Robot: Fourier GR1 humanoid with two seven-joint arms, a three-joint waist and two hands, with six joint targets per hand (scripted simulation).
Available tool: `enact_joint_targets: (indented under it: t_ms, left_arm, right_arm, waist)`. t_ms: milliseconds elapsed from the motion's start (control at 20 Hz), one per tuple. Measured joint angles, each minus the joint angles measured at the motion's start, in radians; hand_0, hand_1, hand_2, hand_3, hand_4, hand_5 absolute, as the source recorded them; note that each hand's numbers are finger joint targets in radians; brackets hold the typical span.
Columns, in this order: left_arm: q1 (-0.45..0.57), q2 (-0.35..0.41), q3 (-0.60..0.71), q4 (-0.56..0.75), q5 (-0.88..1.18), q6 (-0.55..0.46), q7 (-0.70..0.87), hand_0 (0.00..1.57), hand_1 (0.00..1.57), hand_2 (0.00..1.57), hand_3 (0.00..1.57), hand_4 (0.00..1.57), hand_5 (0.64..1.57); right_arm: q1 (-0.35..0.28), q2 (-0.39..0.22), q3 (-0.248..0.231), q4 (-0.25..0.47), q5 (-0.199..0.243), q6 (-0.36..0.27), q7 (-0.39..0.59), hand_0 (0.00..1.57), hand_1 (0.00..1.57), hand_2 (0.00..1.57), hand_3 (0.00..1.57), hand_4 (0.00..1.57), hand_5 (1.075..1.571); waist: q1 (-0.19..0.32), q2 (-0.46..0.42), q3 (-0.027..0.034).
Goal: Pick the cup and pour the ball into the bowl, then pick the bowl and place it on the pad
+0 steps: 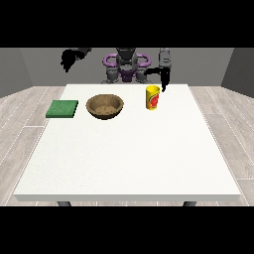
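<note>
Yellow cup [153,97] stands upright on the white table [129,158], right of the wooden bowl [104,106]; you see the green pad [62,108] left of it. The hand at the view's right [164,81] hangs just beside the cup, the hand at the view's left [67,60] is raised; finger positions cannot be told.

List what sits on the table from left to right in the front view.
Green pad → brown bowl → yellow cup.
</note>
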Motion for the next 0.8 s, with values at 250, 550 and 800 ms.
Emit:
enact_joint_targets:
  t_ms: [250,550,800]
  left_arm:
    - [-0.028,0.006,0.017,0.164,-0.004,-0.026,-0.087,0.0,0.0,0.0,0.0,0.11,1.436]
    - [-0.105,0.001,0.054,0.373,-0.004,-0.027,-0.203,0.0,0.0,0.0,0.0,0.19,1.423]
    - [-0.176,0.014,0.104,0.553,0.009,-0.029,-0.312,0.0,0.0,0.0,0.0,0.65,1.535]
  right_arm:
    - [-0.009,-0.045,-0.062,0.097,-0.042,0.055,-0.042,0.0,0.0,0.0,0.0,0.66,1.559]
    - [-0.006,-0.055,-0.072,0.168,-0.031,0.081,-0.096,0.0,0.0,0.0,0.0,0.67,1.563]
    - [-0.023,-0.069,-0.079,0.187,-0.041,0.099,-0.105,0.0,0.0,0.0,0.0,0.68,1.566]
  waist:
    - [0.006,-0.02,0.0001]
    - [-0.005,-0.025,0.0005]
    - [-0.025,-0.011,0.0003]
